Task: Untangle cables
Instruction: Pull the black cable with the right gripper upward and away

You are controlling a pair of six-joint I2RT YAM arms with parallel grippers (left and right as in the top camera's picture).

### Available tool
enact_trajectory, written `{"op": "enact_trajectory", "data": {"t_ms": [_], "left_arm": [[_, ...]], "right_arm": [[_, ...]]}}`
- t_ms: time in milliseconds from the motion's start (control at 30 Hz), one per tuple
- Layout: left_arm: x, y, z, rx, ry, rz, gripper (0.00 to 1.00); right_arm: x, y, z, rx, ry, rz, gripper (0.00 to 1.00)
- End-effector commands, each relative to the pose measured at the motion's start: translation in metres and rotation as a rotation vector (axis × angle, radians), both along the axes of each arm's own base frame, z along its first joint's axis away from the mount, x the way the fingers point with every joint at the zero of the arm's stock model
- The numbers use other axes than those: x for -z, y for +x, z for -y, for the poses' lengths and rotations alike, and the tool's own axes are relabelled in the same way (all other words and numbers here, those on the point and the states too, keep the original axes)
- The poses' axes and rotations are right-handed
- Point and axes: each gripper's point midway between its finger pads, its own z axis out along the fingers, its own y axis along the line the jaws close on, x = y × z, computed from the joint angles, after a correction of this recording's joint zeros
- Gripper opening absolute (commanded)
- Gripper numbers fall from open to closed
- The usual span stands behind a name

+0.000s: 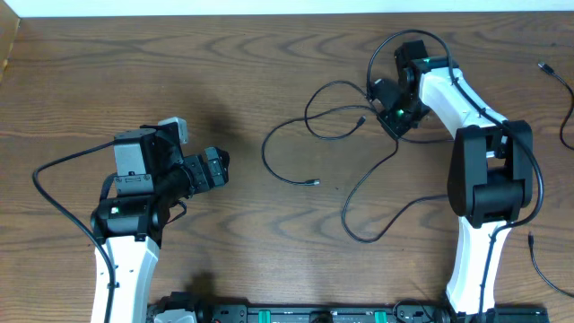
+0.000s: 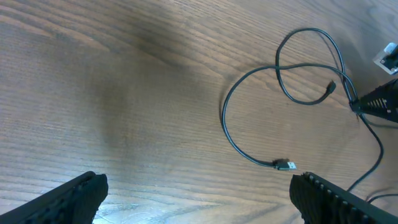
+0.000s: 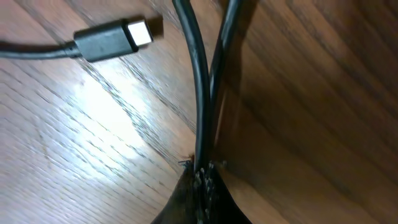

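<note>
Thin black cables (image 1: 345, 211) lie looped on the wooden table between the arms. One plug end (image 1: 313, 183) rests mid-table, and a second plug (image 1: 361, 119) lies beside my right gripper (image 1: 392, 123). In the right wrist view that gripper (image 3: 204, 177) is shut on a black cable (image 3: 200, 93); two strands run up from the jaws, and a USB plug (image 3: 118, 37) lies to the left. My left gripper (image 1: 220, 167) hovers left of the loops. It is wide open (image 2: 199, 199) with nothing between its fingers, and the cable loop (image 2: 225, 124) and plug (image 2: 286, 165) lie ahead of it.
More thin black cords lie at the table's right edge (image 1: 549, 68) and lower right (image 1: 538, 256). The thick black wires of the arms hang beside each arm. The table's far edge (image 1: 269, 14) runs along the top.
</note>
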Motion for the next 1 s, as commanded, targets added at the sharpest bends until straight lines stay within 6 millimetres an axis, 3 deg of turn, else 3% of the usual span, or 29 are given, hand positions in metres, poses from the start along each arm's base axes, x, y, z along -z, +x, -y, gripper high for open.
{"op": "enact_trajectory", "data": {"t_ms": [0, 200, 367, 433, 600, 767, 833, 967], "left_arm": [[-0.003, 0.001, 0.000, 0.008, 0.000, 0.007, 0.98], [-0.003, 0.001, 0.000, 0.008, 0.000, 0.007, 0.98], [-0.003, 0.001, 0.000, 0.008, 0.000, 0.007, 0.98], [-0.003, 0.001, 0.000, 0.008, 0.000, 0.007, 0.98], [-0.003, 0.001, 0.000, 0.008, 0.000, 0.007, 0.98], [-0.003, 0.001, 0.000, 0.007, 0.000, 0.007, 0.98], [-0.003, 0.001, 0.000, 0.008, 0.000, 0.007, 0.98], [-0.003, 0.001, 0.000, 0.007, 0.000, 0.007, 0.98]], "right_arm": [[0.034, -0.012, -0.011, 0.051, 0.037, -0.099, 0.01], [-0.045, 0.054, -0.021, 0.106, 0.084, 0.115, 0.01], [-0.131, 0.099, -0.028, 0.136, 0.135, 0.312, 0.01], [-0.177, 0.117, -0.026, 0.156, 0.140, 0.426, 0.01], [-0.256, 0.137, -0.014, 0.182, 0.111, 0.641, 0.01], [-0.319, 0.145, 0.011, 0.245, 0.049, 0.824, 0.01], [-0.330, 0.144, 0.016, 0.255, 0.050, 0.850, 0.01], [-0.335, 0.139, 0.024, 0.270, 0.024, 0.849, 0.01]]}}
